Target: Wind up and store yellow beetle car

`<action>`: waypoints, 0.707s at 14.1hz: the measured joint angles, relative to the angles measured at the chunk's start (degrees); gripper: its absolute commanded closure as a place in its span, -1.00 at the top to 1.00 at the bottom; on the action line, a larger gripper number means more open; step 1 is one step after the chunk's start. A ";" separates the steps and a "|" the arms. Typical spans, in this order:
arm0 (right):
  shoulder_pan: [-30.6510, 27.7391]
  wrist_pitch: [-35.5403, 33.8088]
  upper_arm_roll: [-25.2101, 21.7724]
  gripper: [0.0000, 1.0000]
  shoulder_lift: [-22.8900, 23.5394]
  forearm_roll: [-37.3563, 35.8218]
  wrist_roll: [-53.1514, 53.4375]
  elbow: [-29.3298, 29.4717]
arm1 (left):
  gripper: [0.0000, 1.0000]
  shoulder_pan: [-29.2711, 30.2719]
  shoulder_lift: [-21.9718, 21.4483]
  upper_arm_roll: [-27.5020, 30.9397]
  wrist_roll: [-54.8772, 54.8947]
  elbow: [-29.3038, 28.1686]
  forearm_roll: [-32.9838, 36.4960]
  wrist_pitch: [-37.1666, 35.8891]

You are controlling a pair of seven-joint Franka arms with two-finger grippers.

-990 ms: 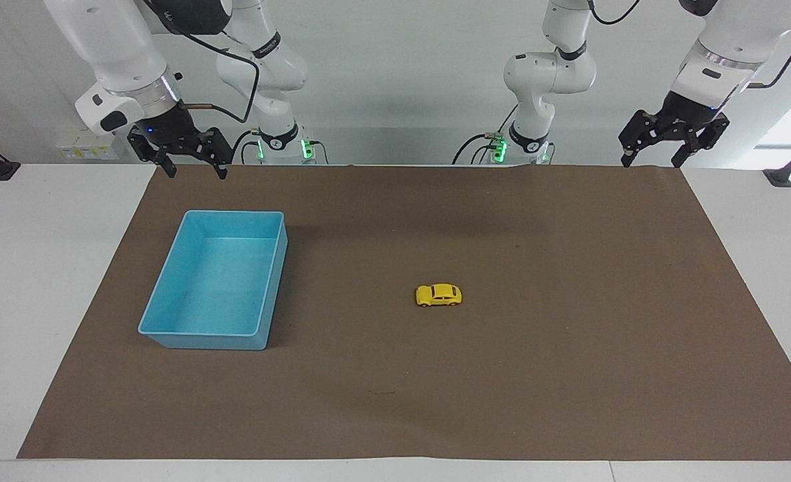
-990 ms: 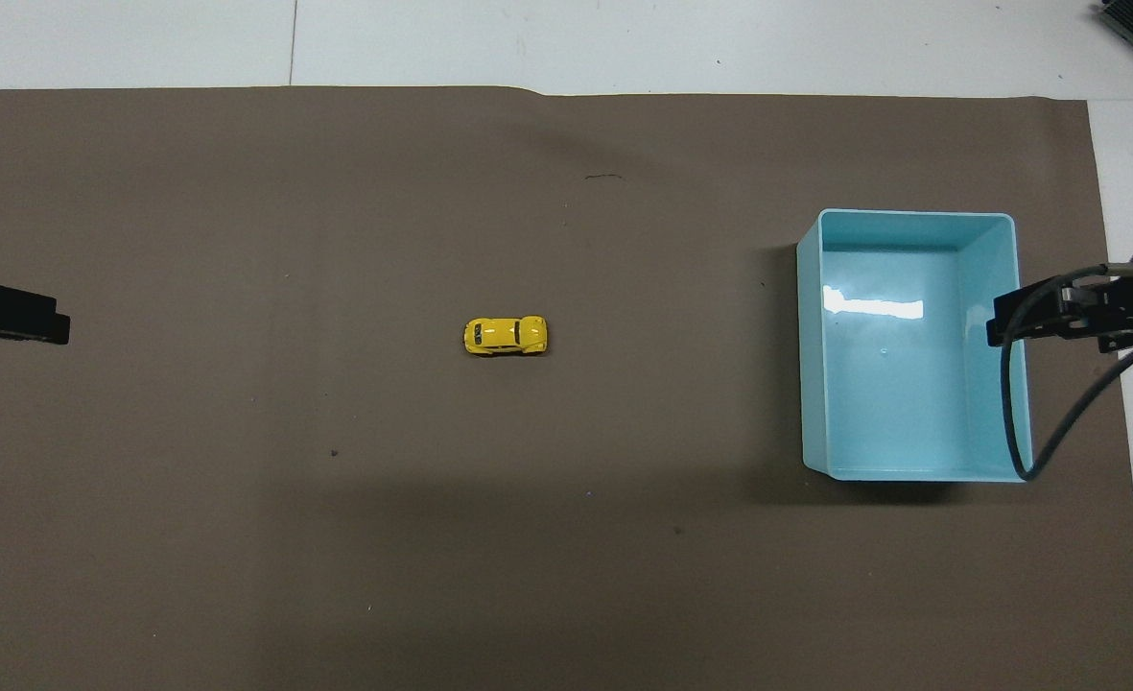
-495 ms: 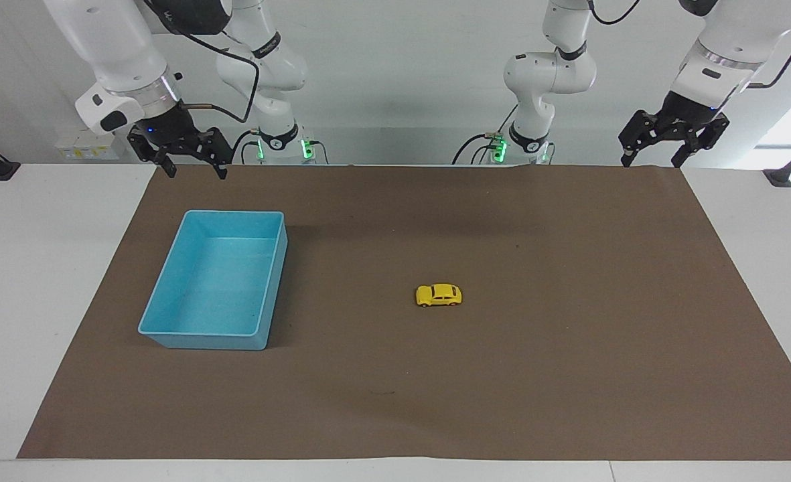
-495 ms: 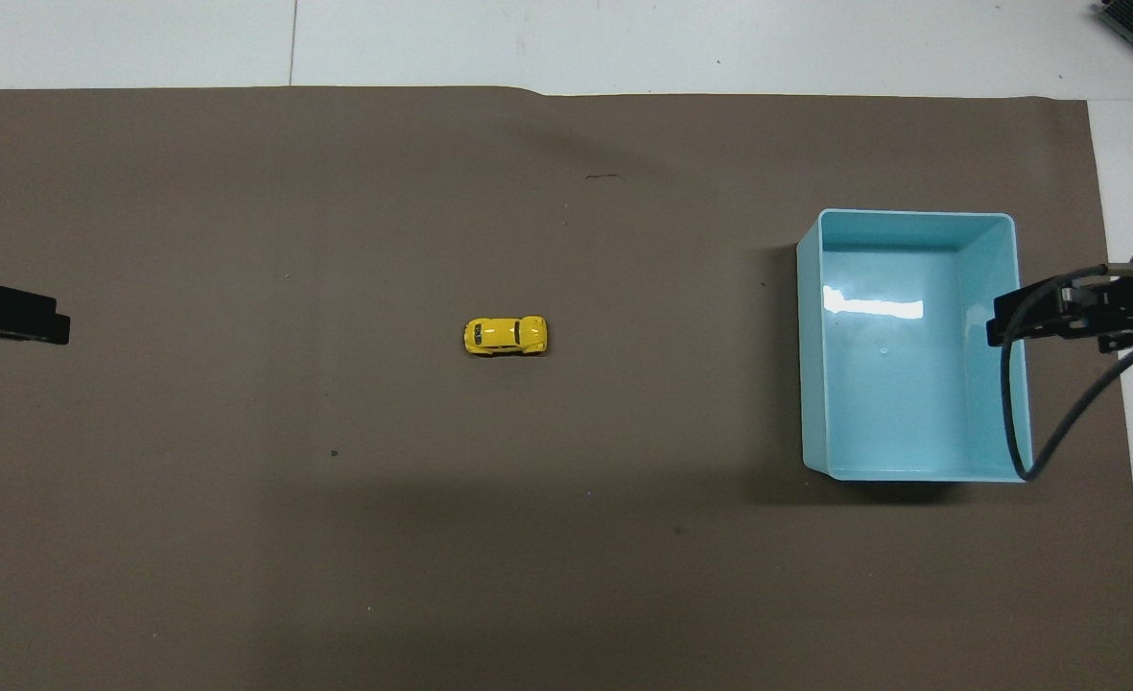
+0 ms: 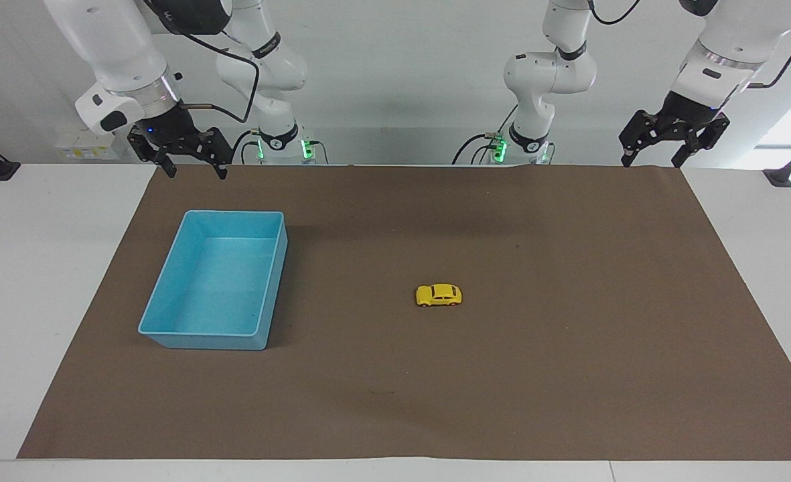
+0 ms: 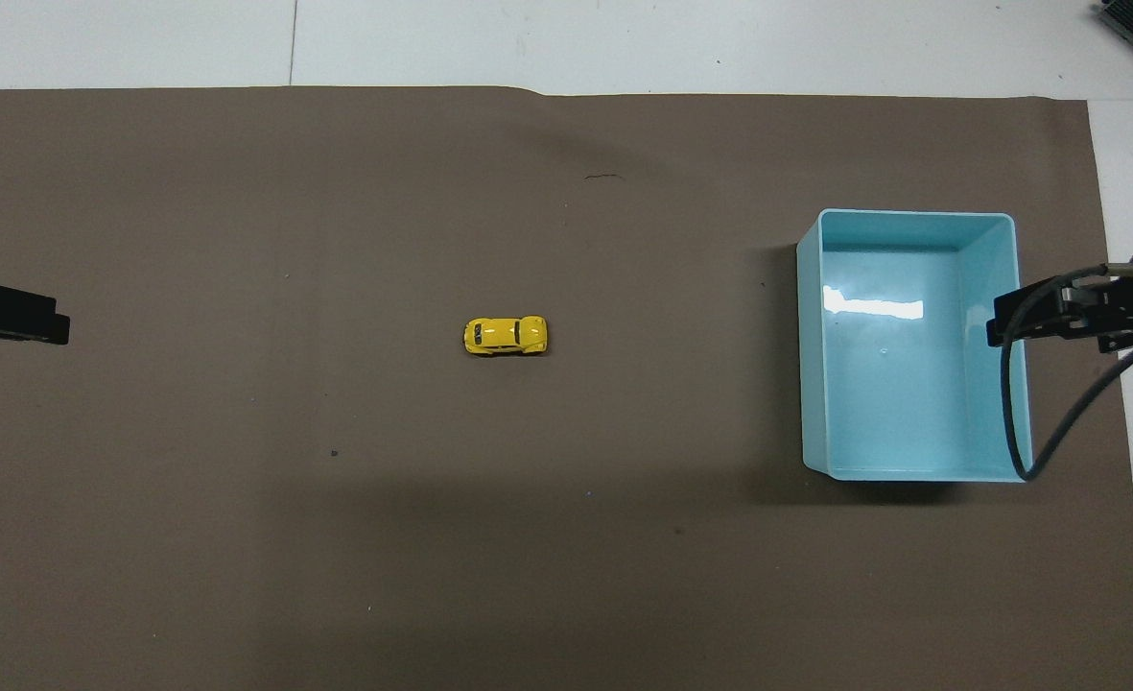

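My left gripper [image 5: 656,158] hangs with its fingers apart and empty high over the mat's left end. My right gripper [image 5: 196,168] hangs likewise, fingers apart and empty, high over the blue bin's end of the mat. Both arms wait.

The yellow beetle car [image 5: 439,295] stands on its wheels on the brown mat [image 5: 569,348], well apart from both grippers, out toward the table's middle, lying crosswise to my reach. The bin stands apart from it, toward my right arm's end, and holds nothing.

Risks, as I judge them: the car is tiny, rounded and glossy, so fingers closing on its domed roof could slip off and squirt it away. On free wheels it may roll under a glancing touch. Winding probably means pressing it down and dragging it back; too little pressure and the wheels skid on the matte paper-like mat, which could also wrinkle. The bin is smooth thin plastic with upright walls and rounded corners; a knock could shift it.
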 measured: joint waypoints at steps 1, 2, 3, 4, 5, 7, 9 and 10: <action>0.00 0.00 0.00 1.00 0.00 0.00 0.00 0.00 | 1.00 0.00 0.00 0.01 0.00 0.00 0.00 0.00; 0.00 0.00 0.00 1.00 0.00 0.00 0.00 0.00 | 1.00 0.00 0.00 0.01 0.00 0.00 0.00 0.00; 0.00 0.00 0.00 1.00 0.00 0.00 0.00 0.00 | 1.00 0.00 0.00 0.02 0.00 0.00 0.00 0.00; 0.00 0.00 0.00 1.00 0.00 0.00 0.00 0.00 | 1.00 0.00 0.00 0.02 -0.01 0.00 0.00 0.00; 0.00 0.00 0.00 1.00 0.00 0.00 0.00 0.00 | 1.00 0.00 0.00 0.02 -0.01 -0.03 0.00 0.00; 0.00 0.00 0.00 1.00 0.00 0.00 0.00 0.00 | 1.00 0.00 0.00 0.02 -0.24 -0.15 0.00 0.00; 0.00 0.00 0.00 1.00 0.00 0.00 0.00 0.00 | 1.00 0.00 0.03 0.02 -1.58 -0.49 0.00 0.03; 0.00 0.00 0.00 1.00 0.00 0.00 0.00 0.00 | 1.00 0.00 0.06 0.02 -2.23 -0.62 0.00 0.05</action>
